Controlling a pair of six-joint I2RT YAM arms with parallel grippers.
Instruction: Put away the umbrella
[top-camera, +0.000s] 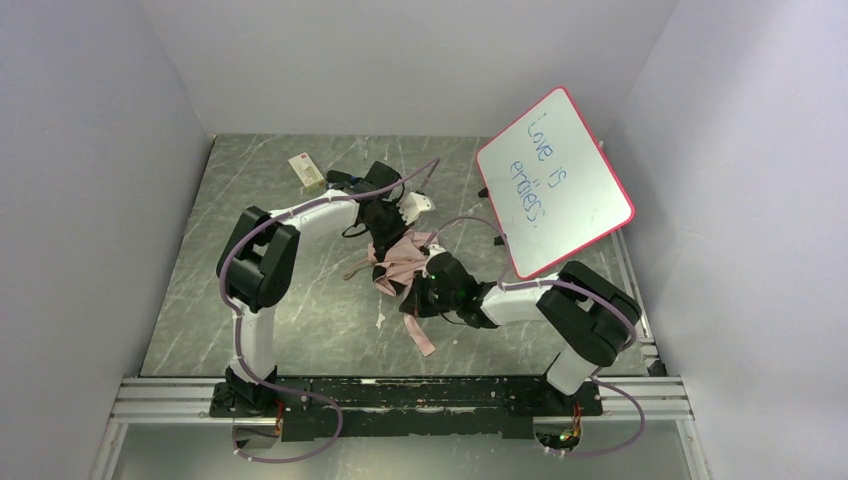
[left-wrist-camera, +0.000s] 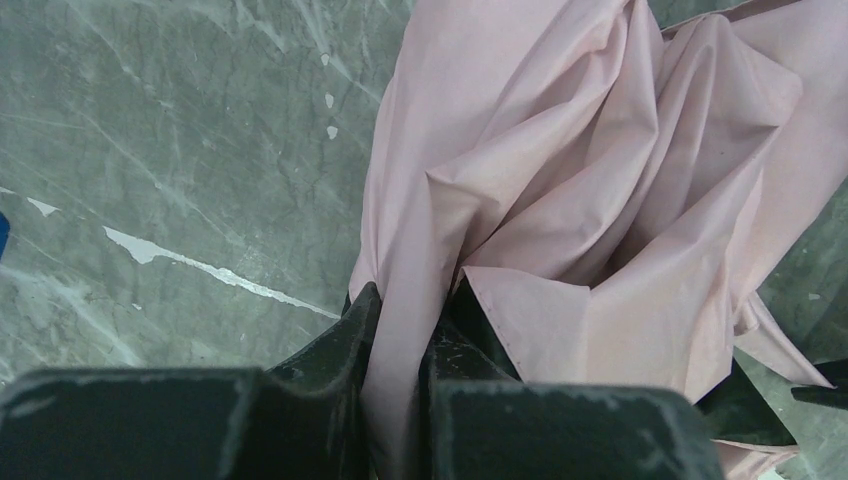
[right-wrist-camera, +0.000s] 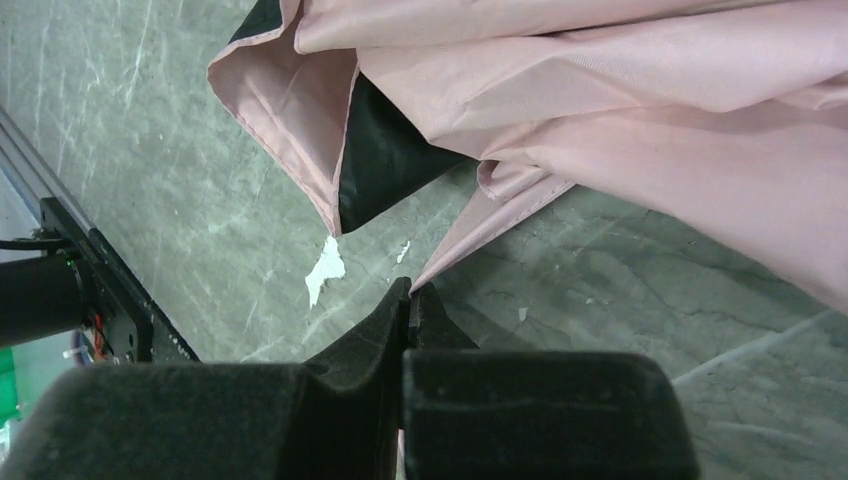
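Observation:
The umbrella (top-camera: 400, 262) lies crumpled mid-table, pale pink fabric outside with black lining showing. In the left wrist view its pink folds (left-wrist-camera: 600, 180) fill the right side, and my left gripper (left-wrist-camera: 405, 320) is shut on a fold of that fabric. In the right wrist view the pink fabric (right-wrist-camera: 620, 110) hangs above the table, with a black lining patch (right-wrist-camera: 385, 150). My right gripper (right-wrist-camera: 412, 295) is shut on a thin pink strap or tie of the umbrella (right-wrist-camera: 480, 230). In the top view the left gripper (top-camera: 385, 228) is at the umbrella's far side and the right gripper (top-camera: 418, 290) at its near side. Shaft and handle are hidden.
A pink-framed whiteboard (top-camera: 553, 180) with writing leans at the right back. A small white box (top-camera: 307, 170) lies at the back left. A strip of pink strap (top-camera: 420, 335) trails toward the near edge. The aluminium rail (top-camera: 400, 395) runs along the front.

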